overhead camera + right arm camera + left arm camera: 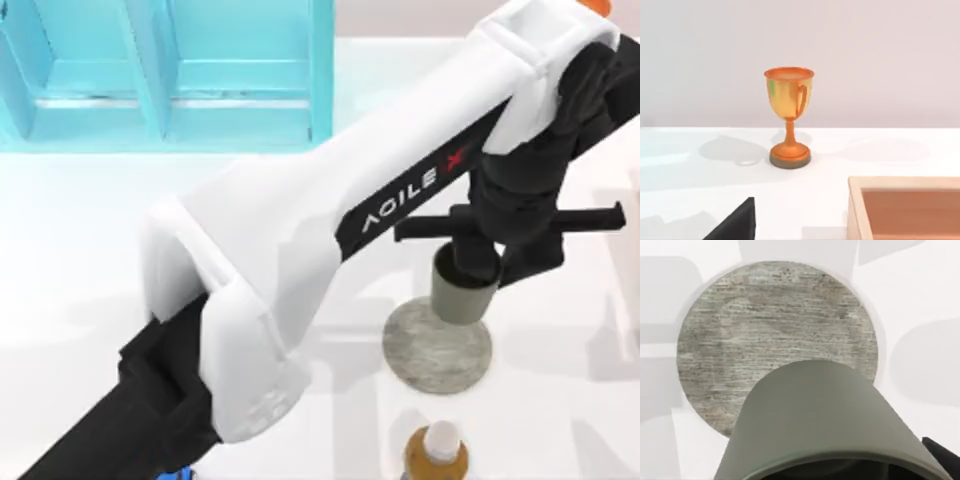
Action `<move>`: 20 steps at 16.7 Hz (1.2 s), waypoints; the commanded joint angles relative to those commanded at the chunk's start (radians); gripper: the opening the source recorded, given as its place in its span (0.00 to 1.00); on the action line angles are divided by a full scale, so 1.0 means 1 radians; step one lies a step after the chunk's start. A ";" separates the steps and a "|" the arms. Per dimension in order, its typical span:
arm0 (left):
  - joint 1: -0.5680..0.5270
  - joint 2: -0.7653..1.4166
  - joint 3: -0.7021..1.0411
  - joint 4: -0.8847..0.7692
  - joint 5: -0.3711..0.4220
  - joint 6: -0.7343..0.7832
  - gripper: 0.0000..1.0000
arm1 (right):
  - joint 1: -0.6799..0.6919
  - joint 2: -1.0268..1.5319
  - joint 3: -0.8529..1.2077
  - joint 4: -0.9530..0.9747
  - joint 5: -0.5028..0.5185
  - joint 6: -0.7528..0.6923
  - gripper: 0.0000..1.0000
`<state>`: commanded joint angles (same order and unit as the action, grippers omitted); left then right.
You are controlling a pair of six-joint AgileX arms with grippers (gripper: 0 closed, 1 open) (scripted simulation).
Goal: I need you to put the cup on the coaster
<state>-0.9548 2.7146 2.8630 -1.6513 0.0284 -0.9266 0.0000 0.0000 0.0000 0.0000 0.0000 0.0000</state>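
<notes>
The olive-grey cup [827,415] sits close before the camera, overlapping the near part of the coaster [775,325]

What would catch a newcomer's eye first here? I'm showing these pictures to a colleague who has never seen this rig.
First, the big white left arm sweeping diagonally across the top view from lower left to upper right. Its hand holds the olive-grey cup over the far edge of the grey stone coaster, right of centre. After that, the orange trophy goblet standing alone on the white table in the right wrist view.
</notes>
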 joint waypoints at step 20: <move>0.004 -0.180 -0.597 0.410 -0.003 0.008 0.30 | 0.000 0.000 0.000 0.000 0.000 0.000 1.00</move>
<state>-0.9513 2.5348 2.2661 -1.2417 0.0253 -0.9182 0.0000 0.0000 0.0000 0.0000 0.0000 0.0000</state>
